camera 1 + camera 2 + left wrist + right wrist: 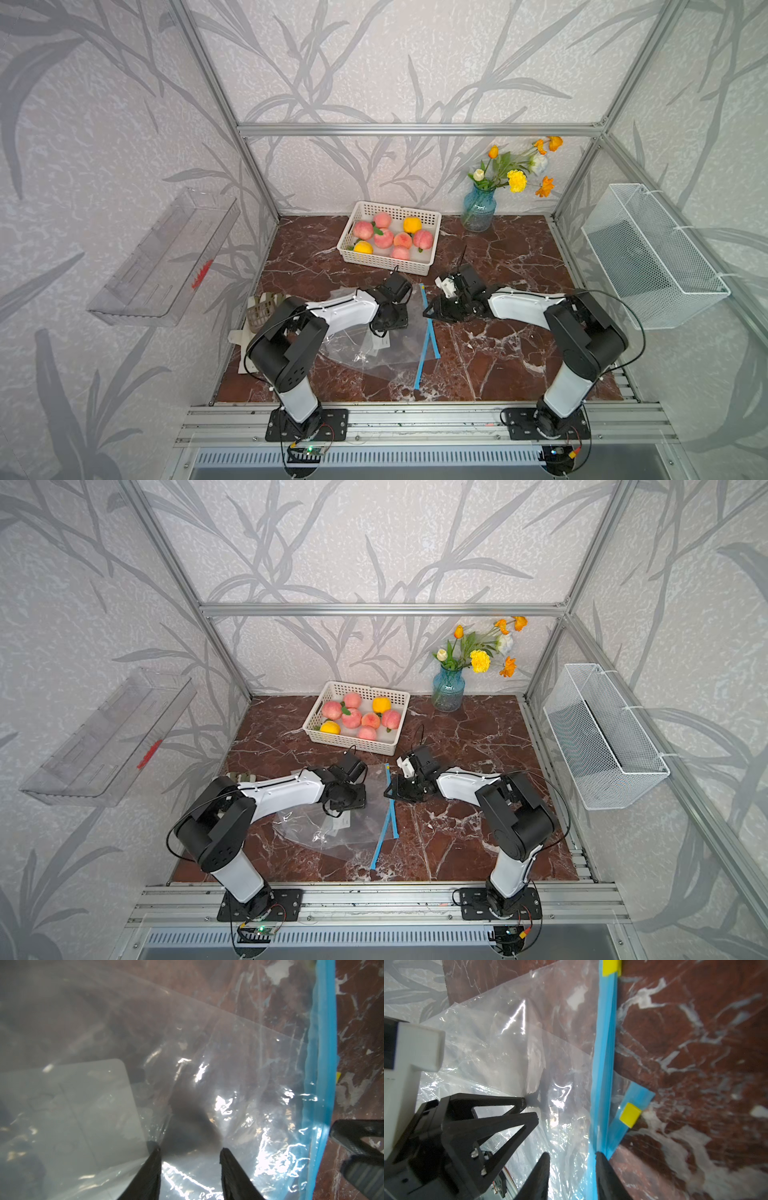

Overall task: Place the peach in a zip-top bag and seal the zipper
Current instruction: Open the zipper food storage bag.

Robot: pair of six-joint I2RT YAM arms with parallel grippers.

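Left end effector [190, 1150] half cropped — bag [228, 1053] interior blurry.

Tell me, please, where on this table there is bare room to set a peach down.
Widest bare marble: behind the right arm, between the vase and the side rail. Also the rear-left corner beside the white basket, and the front strip right of the blue zippers. Crowded: the centre, where the left arm hangs over the zip-top bags, and the left edge.

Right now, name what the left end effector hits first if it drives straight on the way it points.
The bag: its clear film lies right ahead of the left end effector, with the table likely just beneath.
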